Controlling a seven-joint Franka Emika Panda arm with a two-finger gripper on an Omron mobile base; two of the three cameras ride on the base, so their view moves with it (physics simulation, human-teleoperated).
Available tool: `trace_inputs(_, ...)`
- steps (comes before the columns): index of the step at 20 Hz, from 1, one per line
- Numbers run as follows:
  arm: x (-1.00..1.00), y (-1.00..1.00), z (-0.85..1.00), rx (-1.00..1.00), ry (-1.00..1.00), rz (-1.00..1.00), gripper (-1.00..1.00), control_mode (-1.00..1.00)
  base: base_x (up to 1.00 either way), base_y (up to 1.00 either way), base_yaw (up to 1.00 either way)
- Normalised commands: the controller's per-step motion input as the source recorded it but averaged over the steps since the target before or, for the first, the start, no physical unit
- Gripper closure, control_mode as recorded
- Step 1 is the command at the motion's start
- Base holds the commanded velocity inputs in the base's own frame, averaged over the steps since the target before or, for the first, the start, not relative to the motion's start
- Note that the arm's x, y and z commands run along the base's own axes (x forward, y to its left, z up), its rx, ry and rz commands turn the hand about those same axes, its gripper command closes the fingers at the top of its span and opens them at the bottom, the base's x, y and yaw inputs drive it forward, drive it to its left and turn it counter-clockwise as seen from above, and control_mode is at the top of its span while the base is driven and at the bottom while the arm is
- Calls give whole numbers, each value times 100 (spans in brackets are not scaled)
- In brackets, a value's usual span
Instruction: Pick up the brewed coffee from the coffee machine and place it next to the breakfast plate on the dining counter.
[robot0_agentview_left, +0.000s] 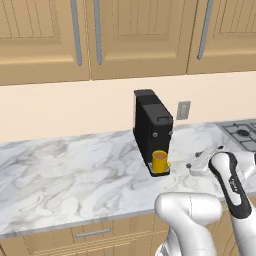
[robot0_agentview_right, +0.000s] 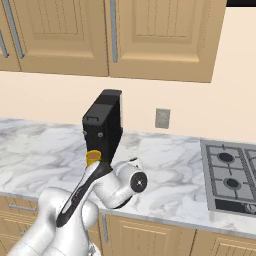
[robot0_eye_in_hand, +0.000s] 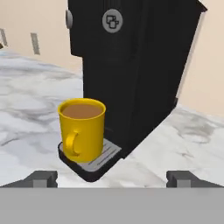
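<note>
Yellow mug (robot0_eye_in_hand: 82, 129) of brown coffee on black coffee machine's (robot0_eye_in_hand: 131, 65) drip tray (robot0_eye_in_hand: 94, 159).

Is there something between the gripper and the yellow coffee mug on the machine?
No. In the hand view, bare marble counter lies between the open gripper and the mug on the coffee machine.

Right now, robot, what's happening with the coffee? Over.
Two-finger gripper open, short of the mug. Small yellow mug of brown coffee upright on the drip tray of the tall black coffee machine. Nothing between fingers and mug.
</note>
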Motion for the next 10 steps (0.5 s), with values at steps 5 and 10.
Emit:
trace_inputs(5,39,15,-40,4,-26,25,-100,-100,0,0,0)
trace_inputs(10,6,15,-11,1,-15,12,-100,-100,0,0,0)
